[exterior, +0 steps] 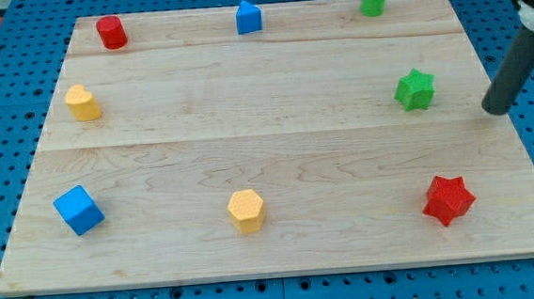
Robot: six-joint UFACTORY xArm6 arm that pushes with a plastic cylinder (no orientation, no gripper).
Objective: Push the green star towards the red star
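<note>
The green star (415, 89) sits at the view's right, in the upper half of the wooden board (275, 130). The red star (448, 200) sits below it near the view's bottom right. My tip (496, 109) is at the board's right edge, to the right of the green star and slightly below it, apart from it by a clear gap. It stands well above the red star.
A green cylinder (373, 0), a blue block (249, 17) and a red cylinder (111, 32) line the view's top. A yellow block (82, 103) and a blue cube (79, 210) sit at the left. A yellow hexagon (247, 210) sits at bottom centre.
</note>
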